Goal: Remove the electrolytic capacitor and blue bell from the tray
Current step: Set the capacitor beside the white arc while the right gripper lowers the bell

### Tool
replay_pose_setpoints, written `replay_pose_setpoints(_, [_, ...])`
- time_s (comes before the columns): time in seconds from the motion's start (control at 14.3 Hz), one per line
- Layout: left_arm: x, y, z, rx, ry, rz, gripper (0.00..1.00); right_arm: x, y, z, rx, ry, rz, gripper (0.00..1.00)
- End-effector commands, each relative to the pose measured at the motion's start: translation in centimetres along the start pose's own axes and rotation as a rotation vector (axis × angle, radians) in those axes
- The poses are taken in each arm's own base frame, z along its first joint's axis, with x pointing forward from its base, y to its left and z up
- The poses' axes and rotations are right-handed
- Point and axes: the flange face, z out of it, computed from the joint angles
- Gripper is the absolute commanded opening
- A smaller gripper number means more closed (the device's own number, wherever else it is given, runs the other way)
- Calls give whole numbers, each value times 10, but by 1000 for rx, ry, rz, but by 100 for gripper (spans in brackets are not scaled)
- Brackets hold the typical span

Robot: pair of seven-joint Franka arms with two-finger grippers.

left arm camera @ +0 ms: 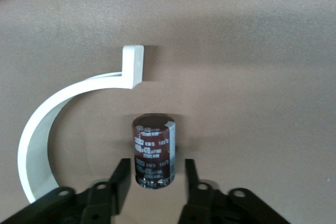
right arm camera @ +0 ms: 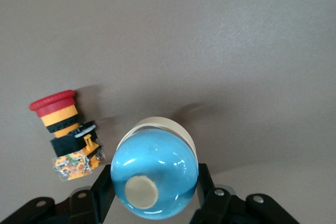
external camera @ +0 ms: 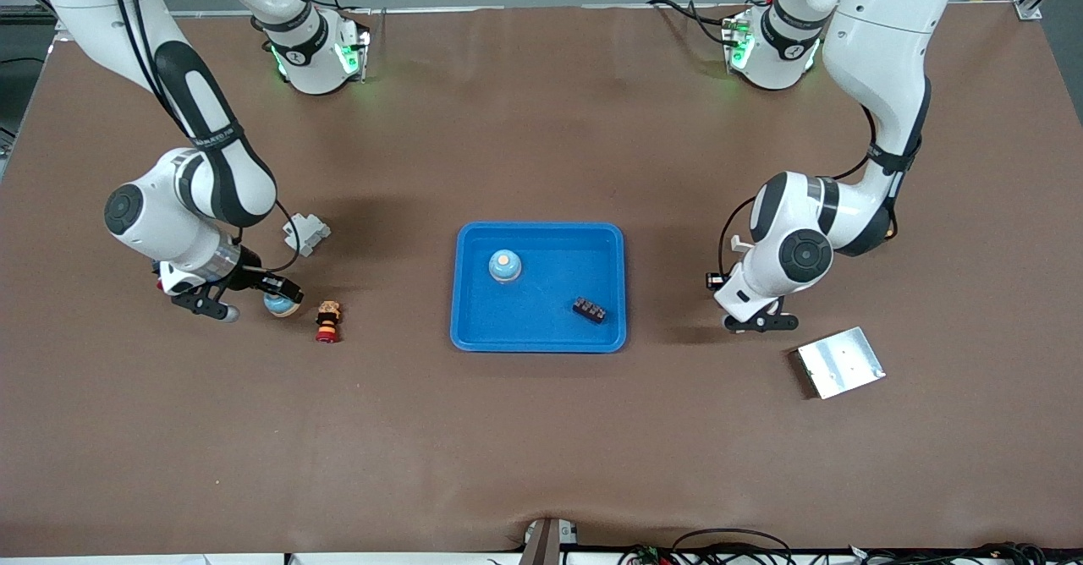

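Note:
A blue bell (external camera: pixel 282 303) with a cream base is held just over the table at the right arm's end. My right gripper (external camera: pixel 272 291) is shut on it; in the right wrist view its fingers (right arm camera: pixel 206 182) press both sides of the bell (right arm camera: pixel 157 169). A dark capacitor (left arm camera: pixel 153 145) with a silver stripe lies on its side on the table. My left gripper (left arm camera: pixel 156 178) is open around it, with a gap on each side. In the front view the left gripper (external camera: pixel 761 322) is low over the table beside the tray and hides the capacitor.
A blue tray (external camera: pixel 474 328) in the middle holds a second blue bell (external camera: pixel 504 266) and a black block (external camera: pixel 590 310). A red emergency button (external camera: pixel 327 321) lies by the held bell. A white connector (external camera: pixel 306 233), a white curved bracket (left arm camera: pixel 52 124) and a metal plate (external camera: pixel 840 362) lie about.

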Motion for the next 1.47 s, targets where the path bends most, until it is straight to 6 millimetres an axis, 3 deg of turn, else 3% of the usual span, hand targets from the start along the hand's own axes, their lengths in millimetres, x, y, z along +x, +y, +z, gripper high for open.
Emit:
replay_pose_setpoints(0.0, [1,5,-5,-13,2,-11,95,0,0,5,4,14,-29,0])
replay_pose_setpoints(0.07, [0,5,-6,-13,2,-11,100,1,4,7,1,12,-37,0])
replay_pose_setpoints(0.42, [1,5,-27,-17,4,-41,100,7,22,17,-6,5,-47,0])
replay_pose_setpoints(0.63, [17,17,-53,-37,49,-224,100,8,25,20,-10,17,-50,0])
replay_pose_setpoints(0.7, [17,31,-60,-47,55,-286,100,8,27,24,-13,19,-46,0])
replay_pose_setpoints(0.91, [21,47,-64,-60,66,-446,100,11,38,36,-24,27,-25,0])
replay_pose_setpoints(1.05, [26,51,-75,-80,81,-524,100,12,44,40,-22,27,-3,19])
replay_pose_setpoints(1.12, [27,64,-86,-116,84,-580,100,13,45,43,-26,36,-6,29])
replay_pose_setpoints(1.19, [29,75,-98,-157,84,-663,100,13,45,45,-30,50,-1,82])
replay_pose_setpoints(1.26, [34,77,-108,-181,91,-739,100,13,45,46,-31,51,1,100])
replay_pose_setpoints(1.4, [44,87,-120,-213,104,-835,100,12,43,46,-30,49,3,100])
